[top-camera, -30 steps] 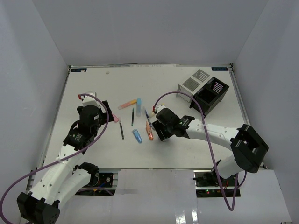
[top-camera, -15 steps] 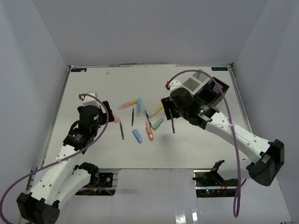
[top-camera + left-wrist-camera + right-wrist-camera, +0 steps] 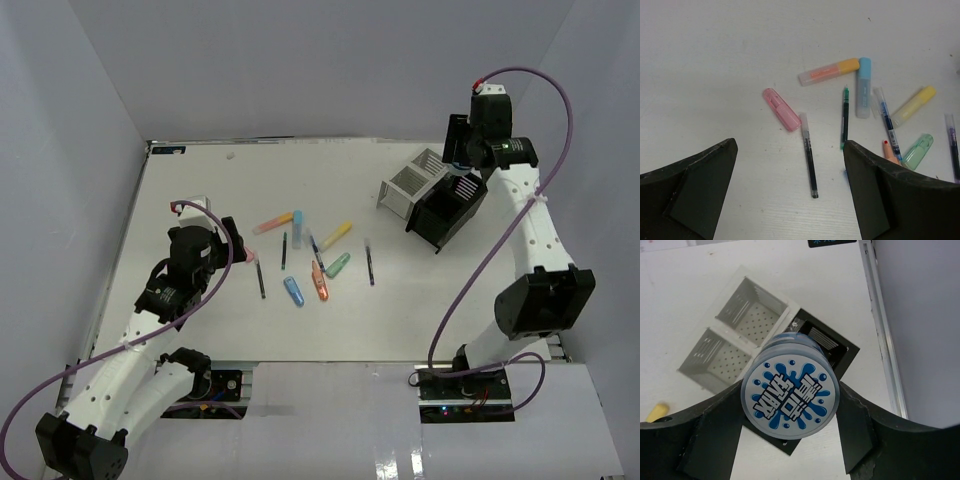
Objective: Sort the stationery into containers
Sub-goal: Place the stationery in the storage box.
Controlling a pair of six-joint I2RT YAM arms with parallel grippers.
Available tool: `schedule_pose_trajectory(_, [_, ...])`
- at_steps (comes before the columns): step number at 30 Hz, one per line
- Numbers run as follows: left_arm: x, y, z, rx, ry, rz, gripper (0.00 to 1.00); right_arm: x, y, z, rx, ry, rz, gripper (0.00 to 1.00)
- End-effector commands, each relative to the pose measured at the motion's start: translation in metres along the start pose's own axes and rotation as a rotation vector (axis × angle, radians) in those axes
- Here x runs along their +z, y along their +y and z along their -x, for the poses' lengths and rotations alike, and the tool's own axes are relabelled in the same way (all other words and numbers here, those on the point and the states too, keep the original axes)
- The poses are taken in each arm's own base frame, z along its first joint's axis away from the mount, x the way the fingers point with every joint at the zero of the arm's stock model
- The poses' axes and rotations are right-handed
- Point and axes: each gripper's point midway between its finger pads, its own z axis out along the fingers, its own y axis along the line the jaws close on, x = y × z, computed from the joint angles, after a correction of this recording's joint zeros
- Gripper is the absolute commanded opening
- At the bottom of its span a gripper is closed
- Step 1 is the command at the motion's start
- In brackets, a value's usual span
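1. Right tool (image 3: 790,407) pinches the round blue-white roll (image 3: 790,397) by its rim, flat face up toward the wrist camera.
2. Straight below sits the black box (image 3: 839,347), its open cell peeking out at 1 o'clock of the roll.
3. Just beside that, at 10 o'clock, lies the white box (image 3: 710,347).
4. Farthest, at 8 o'clock across the table (image 3: 200,180), the left tool (image 3: 790,187) hangs spread above loose pens (image 3: 808,152) and markers (image 3: 781,109), so the right arm is nearer to the boxes.

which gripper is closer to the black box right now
Right. The right gripper hangs over the black box, shut on the blue-white roll. The left gripper is open, far across the table, by the pink marker.
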Motion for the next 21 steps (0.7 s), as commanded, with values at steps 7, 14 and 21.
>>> schedule_pose_trajectory(7, [-0.007,-0.001,0.01,-0.014,-0.048,-0.023,0.98,0.051,-0.032,0.007,-0.005,0.105,-0.062,0.2])
schedule_pose_trajectory(14, [-0.006,-0.007,0.008,-0.012,-0.034,-0.049,0.98,0.072,-0.044,-0.02,-0.007,0.185,-0.094,0.21])
schedule_pose_trajectory(21, [-0.006,-0.008,0.007,-0.01,-0.03,-0.055,0.98,0.092,-0.049,-0.045,-0.004,0.234,-0.09,0.22])
